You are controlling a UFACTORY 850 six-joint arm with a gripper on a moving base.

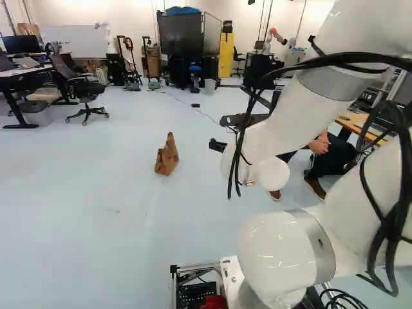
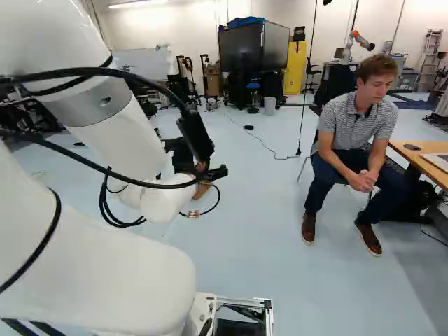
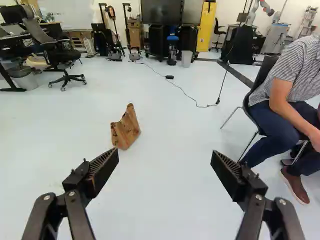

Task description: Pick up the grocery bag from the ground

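Note:
A brown paper grocery bag (image 1: 167, 156) stands on the pale floor in the left base view, away from the arm. The gripper (image 2: 203, 150) is raised well above the floor in the right base view, mostly seen from behind, with part of the bag (image 2: 201, 187) showing just past it. In the wrist view the gripper (image 3: 165, 157) stands wide open with nothing between its fingers. The bag (image 3: 126, 129) is some distance ahead, nearer to the line of one finger, and nothing touches it.
A person (image 2: 357, 154) sits on a chair close by on the right, beside a wooden table (image 2: 420, 157). A cable (image 3: 185, 92) lies on the floor beyond the bag. Office chairs (image 1: 84, 87), a big screen (image 2: 241, 49) and another robot (image 2: 360, 40) stand far back.

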